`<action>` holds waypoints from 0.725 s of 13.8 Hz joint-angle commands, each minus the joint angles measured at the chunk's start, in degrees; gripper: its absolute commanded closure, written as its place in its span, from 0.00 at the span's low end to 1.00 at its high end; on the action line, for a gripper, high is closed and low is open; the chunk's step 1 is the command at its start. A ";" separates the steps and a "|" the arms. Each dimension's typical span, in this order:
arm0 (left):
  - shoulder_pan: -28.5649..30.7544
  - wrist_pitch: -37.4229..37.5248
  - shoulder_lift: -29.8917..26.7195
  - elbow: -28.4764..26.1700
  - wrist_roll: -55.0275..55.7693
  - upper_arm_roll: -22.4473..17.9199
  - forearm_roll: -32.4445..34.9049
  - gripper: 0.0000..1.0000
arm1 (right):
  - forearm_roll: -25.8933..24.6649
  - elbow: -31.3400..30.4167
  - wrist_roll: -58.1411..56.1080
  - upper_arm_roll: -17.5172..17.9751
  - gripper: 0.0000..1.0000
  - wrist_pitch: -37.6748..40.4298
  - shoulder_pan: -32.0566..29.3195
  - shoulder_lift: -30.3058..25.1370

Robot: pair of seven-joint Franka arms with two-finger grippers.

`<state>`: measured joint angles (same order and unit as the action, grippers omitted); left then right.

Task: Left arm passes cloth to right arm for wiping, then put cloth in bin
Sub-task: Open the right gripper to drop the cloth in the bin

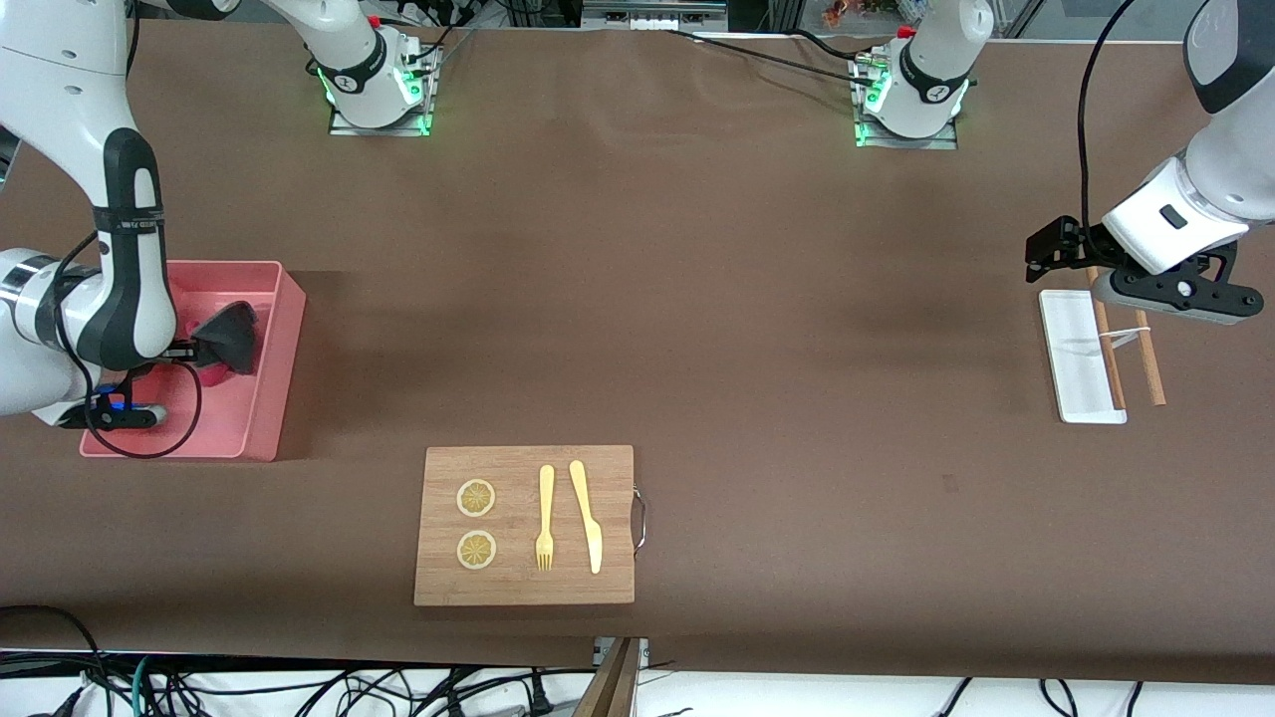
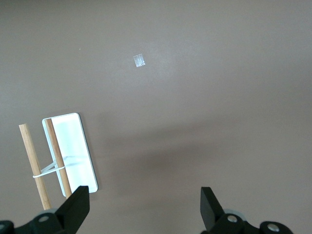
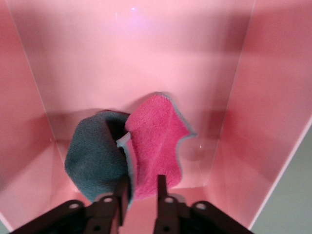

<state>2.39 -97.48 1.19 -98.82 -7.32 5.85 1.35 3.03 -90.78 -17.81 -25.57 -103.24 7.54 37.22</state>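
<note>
Right gripper (image 3: 139,187) pinches cloth (image 3: 131,148) over bin (image 1: 284,329); left gripper (image 2: 144,204) spread above brown table (image 1: 697,299).

Brown table (image 1: 697,299) under even light, cables (image 1: 149,687) along its near edge.

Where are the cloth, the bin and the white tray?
cloth (image 3: 156,141), right wrist view, on its pink face.
bin (image 1: 289,329), front view, on its wall toward the table's middle.
white tray (image 1: 1078,368), front view, on its bare flat surface.
</note>
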 commanded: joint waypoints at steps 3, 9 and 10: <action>0.16 0.80 -0.13 0.29 -0.15 -0.05 -1.00 0.00 | 1.53 5.06 -0.22 0.43 0.00 8.98 -0.07 -8.02; 0.16 0.80 -0.13 0.29 -0.06 -0.05 -1.00 0.00 | 1.72 9.57 9.72 7.79 0.00 19.57 -0.07 -21.02; 0.16 0.80 -0.13 0.38 -0.06 -0.05 -1.00 0.00 | 0.93 9.30 9.72 9.90 0.00 19.57 -0.07 -23.13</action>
<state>2.40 -97.48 1.19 -98.82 -7.32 5.84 1.35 4.80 -80.13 -9.92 -19.46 -84.33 7.79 18.84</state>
